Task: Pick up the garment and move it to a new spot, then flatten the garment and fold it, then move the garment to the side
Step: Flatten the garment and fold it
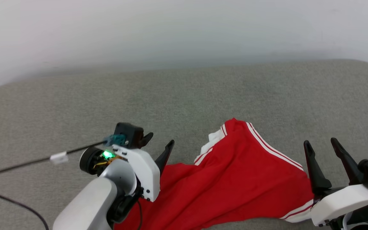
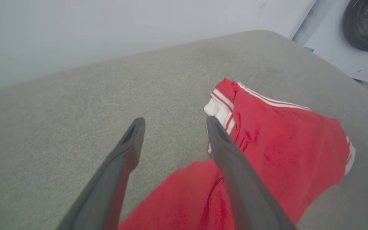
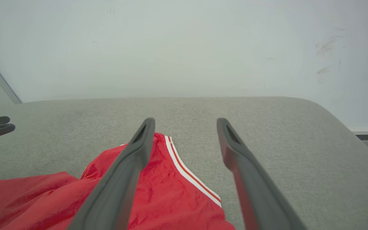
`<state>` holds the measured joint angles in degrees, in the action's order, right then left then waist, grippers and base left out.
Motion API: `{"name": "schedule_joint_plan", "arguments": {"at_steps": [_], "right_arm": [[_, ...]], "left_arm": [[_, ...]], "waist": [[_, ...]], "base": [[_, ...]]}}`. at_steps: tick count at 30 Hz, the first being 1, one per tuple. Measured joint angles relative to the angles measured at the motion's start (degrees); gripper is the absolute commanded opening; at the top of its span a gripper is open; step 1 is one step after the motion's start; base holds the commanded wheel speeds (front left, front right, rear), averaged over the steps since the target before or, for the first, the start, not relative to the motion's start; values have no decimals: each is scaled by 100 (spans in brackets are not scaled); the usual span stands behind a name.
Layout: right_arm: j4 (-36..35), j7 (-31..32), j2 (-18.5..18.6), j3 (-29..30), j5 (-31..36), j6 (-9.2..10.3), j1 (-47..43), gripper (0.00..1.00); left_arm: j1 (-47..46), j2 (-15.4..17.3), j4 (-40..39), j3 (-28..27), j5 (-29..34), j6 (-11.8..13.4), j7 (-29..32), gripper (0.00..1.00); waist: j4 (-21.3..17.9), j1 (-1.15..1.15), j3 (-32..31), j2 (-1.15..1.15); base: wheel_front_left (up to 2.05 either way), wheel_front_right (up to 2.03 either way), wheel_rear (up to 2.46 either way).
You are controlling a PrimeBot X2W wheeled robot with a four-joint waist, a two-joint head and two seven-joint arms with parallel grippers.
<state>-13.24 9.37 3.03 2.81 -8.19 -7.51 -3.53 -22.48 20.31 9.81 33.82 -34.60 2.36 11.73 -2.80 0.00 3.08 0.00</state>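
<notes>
My left jaws and right jaws stand wide open above the grey upholstered pad, gripping nothing. The garment lies loose between them along the pad's near edge. It shows plain red cloth, with white-and-red striped trim running down its right border and a white sleeve at its far corner.

In the left wrist view, the garment sits to the right of the left jaws. Its rumpled edge passes beneath the right finger, and the gap between the fingers shows mostly bare pad.

In the right wrist view, the garment lies low and to the left. The left-hand finger crosses above it, and the striped trim slants through the gap.
</notes>
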Motion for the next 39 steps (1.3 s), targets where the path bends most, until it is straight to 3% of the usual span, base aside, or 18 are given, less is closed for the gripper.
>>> {"name": "schedule_joint_plan", "arguments": {"at_steps": [6, 17, 18, 20, 23, 27, 34, 39], "right_arm": [[56, -59, -1, -16, -37, 1, 131, 100], [265, -236, -2, -4, -238, 0, 359, 100], [285, -237, -3, -2, -241, 1, 361, 100], [322, -256, -3, -1, -245, 0, 375, 100], [367, -281, -3, -14, -281, 0, 450, 100], [412, -302, -3, 36, -289, 0, 466, 100], [432, -242, -4, 164, -288, 1, 341, 100], [376, -169, -4, 226, -277, 1, 223, 100]], "left_arm": [[-681, 20, 781, 526, -116, -637, 1096, 100], [-1415, 187, 1333, 1629, 67, -951, 2297, 100], [-1471, 213, 1332, 1718, 63, -953, 2409, 92], [-1600, 259, 1323, 1909, 38, -961, 2582, 4], [-1730, 342, 1246, 2180, -84, -976, 2726, 0], [-1724, 409, 1250, 2159, -152, -987, 2405, 0], [-1449, 731, 802, 1505, -187, -219, 1396, 0], [-921, 1225, -8, 1082, -270, 355, 1055, 0]], "waist": [[-250, 0, 388, 0], [-584, 0, 974, 0], [-597, 0, 995, 0], [-613, 0, 1024, 0], [-627, 0, 1043, 0], [-597, 0, 998, 0], [-374, 0, 735, 0], [-62, 0, 541, 0]], "base": [[0, 0, 0], [0, 0, 0], [0, 0, 0], [0, 0, 0], [0, 0, 0], [0, 0, 0], [0, 0, 0], [0, 0, 0]]}}
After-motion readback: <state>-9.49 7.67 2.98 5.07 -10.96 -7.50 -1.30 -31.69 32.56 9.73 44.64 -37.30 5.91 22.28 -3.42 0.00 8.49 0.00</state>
